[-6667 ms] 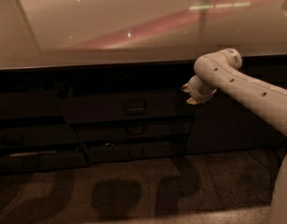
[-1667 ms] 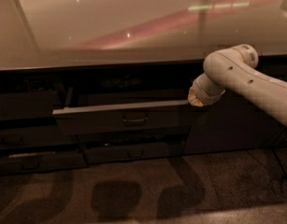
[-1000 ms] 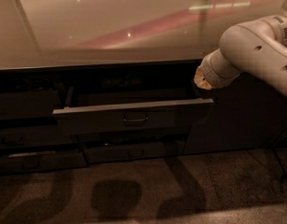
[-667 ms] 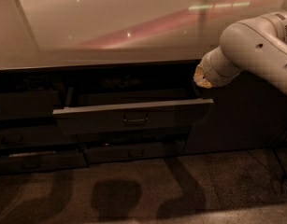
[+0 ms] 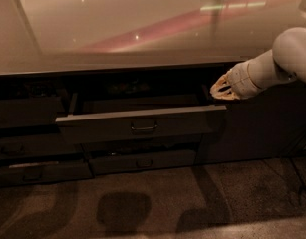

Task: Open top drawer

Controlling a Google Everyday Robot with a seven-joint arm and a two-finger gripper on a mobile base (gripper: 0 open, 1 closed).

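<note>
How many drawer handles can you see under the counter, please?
2 clearly: one centred on the open top drawer, one on the shallower drawer beneath it. The dim left-hand drawers may hide more. The gripper hovers by the top drawer's right end.

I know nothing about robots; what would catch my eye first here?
A bulky white arm reaches in from the right, its gripper just above the right end of the top drawer, which stands pulled out. Above runs a glossy countertop with a pink streak of reflected light.
</note>
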